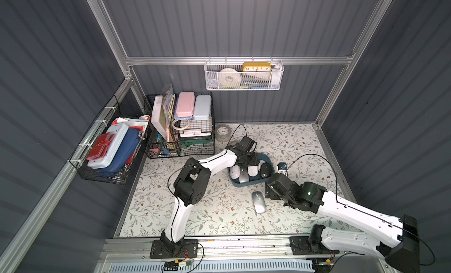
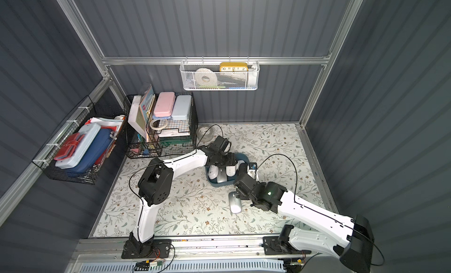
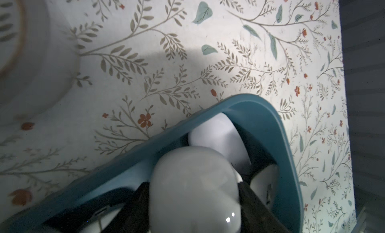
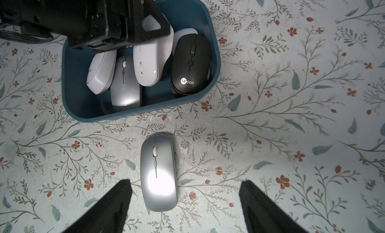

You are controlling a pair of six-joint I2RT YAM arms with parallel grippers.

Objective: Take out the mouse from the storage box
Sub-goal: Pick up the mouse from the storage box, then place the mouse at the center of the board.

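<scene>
Floral-printed white surface (image 4: 291, 117): carries everything listed below.
Shallow dark teal plastic storage box (image 4: 216, 61): rounded corners and solid walls. It stands on the surface between the two arms and shows in both top views (image 1: 244, 184) (image 2: 221, 185).
Smooth white plastic mouse (image 4: 150, 61): tilted, inside the storage box's outline. Its far end is clamped between two black fingers. Whether it rests on the mice beneath cannot be told.
Left pincer (image 3: 191, 184): over the storage box, closed on the smooth white plastic mouse, one finger on each flank.
Matte black mouse marked "Lecoo" (image 4: 190, 65): in the storage box, against its wall.
Flat silver mouse in the box (image 4: 125, 86): beside the white one and partly under it.
White mouse with ribbed side (image 4: 101, 73): in the storage box, leaning on the silver one.
Flat silver mouse outside (image 4: 158, 173): lies on the surface just beside the storage box (image 1: 258, 203).
Right pincer (image 4: 186, 181): spread wide and holding nothing, above the surface, to the right of the outside silver mouse.
</scene>
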